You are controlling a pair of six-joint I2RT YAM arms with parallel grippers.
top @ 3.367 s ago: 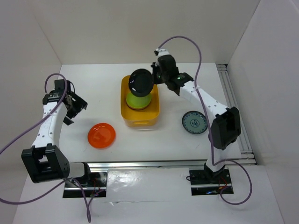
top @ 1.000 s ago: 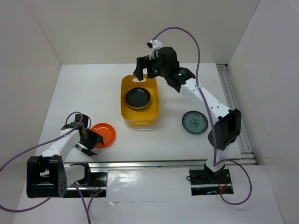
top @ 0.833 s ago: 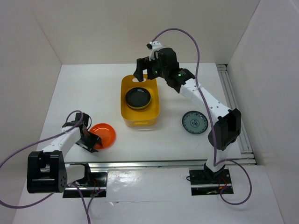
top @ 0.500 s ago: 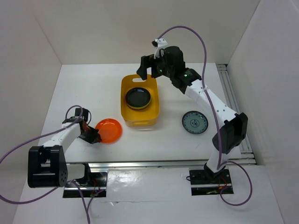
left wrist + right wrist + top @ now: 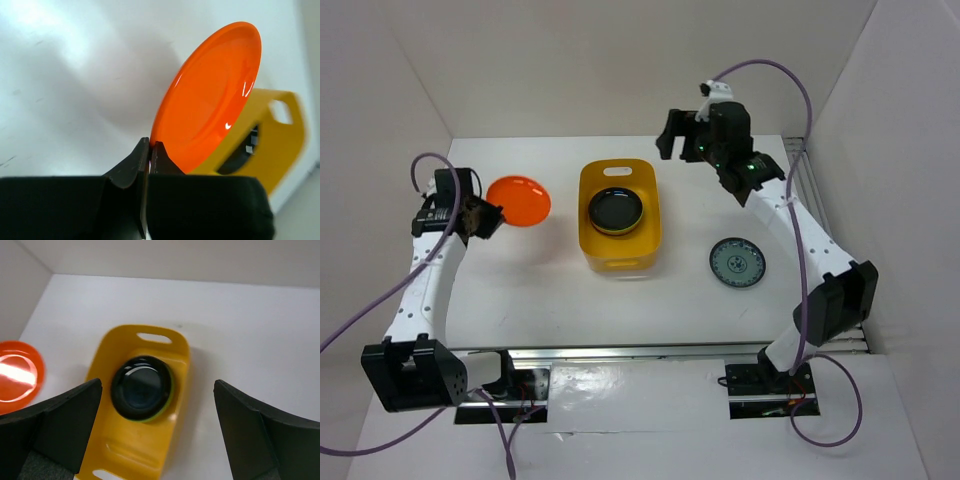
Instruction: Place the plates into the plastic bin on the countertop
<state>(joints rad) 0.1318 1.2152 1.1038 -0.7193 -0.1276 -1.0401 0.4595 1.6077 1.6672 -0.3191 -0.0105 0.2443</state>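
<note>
Left gripper [image 5: 480, 217]: pinched shut on the rim of an orange plate [image 5: 518, 199], which was tilted, left of the plastic bin [image 5: 620, 262] and apart from it.
Right gripper [image 5: 682, 143]: spread wide and empty, hovering near the bin's far right corner.
Bin contents: a glossy black plate [image 5: 615, 209], apparently resting on a lime green plate [image 5: 167, 401], of which only an edge showed.
Worktop [image 5: 540, 280]: a blue-grey patterned plate [image 5: 736, 262] lay flat to the right of the bin.

countertop [image 5: 520, 280] | plastic bin [image 5: 620, 258] centre | patterned plate [image 5: 736, 263] right of bin
</note>
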